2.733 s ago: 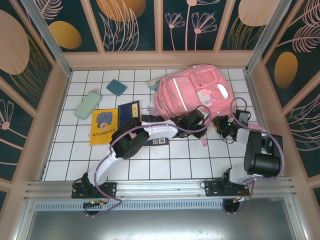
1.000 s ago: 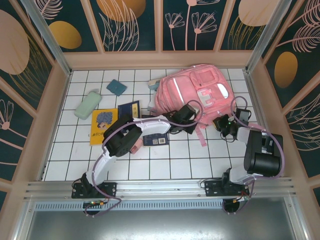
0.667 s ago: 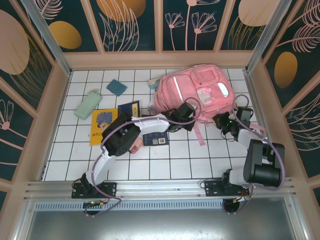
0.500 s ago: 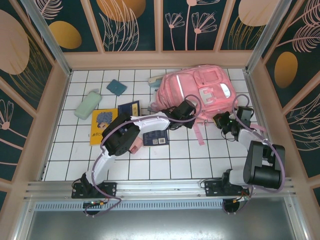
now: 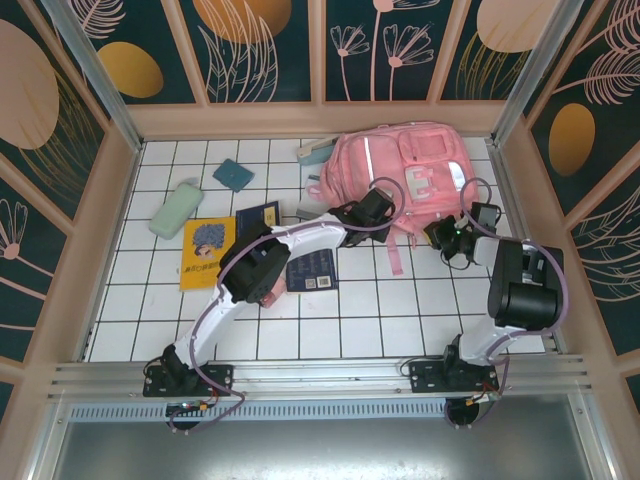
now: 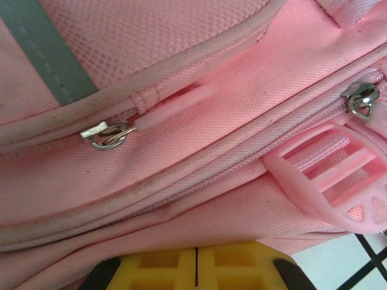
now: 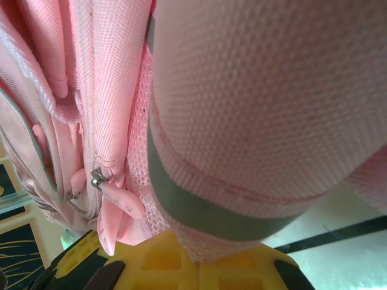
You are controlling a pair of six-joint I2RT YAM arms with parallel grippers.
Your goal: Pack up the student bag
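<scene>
Where the white tiled surface [image 5: 330, 320] reaches its far right corner, the backpack [image 5: 400, 160] lies flat with its front pockets facing up. Its long axis runs roughly left to right, and the part with the white patches [image 5: 420, 186] lies toward the right wall. A pale reflective strip [image 5: 365, 165] crosses its left half from far to near, and a pink strap [image 5: 392, 255] trails toward the near edge. The fabric is pink weave with piped seams, metal zip pulls [image 6: 106, 133] and a pink plastic buckle [image 6: 332, 175].

The backpack's far side lies near the back wall and its right side near the right wall, so little room is left there. Bare tiles lie open along the near edge and in the far left corner.

The left tool [image 5: 373, 207] rests at the backpack's near edge. Its yellow pads [image 6: 157, 269] are together just under the fabric, and whether cloth is pinched cannot be told. The right tool [image 5: 452, 238] sits at the near right side, its pads [image 7: 236, 269] clamped on a fold of the backpack that bears a grey band [image 7: 205, 211].

To the left lie a yellow book [image 5: 208, 252], two dark blue books [image 5: 258, 218] [image 5: 313, 270], a mint-green case [image 5: 176, 208] and a small teal pad [image 5: 234, 174].
</scene>
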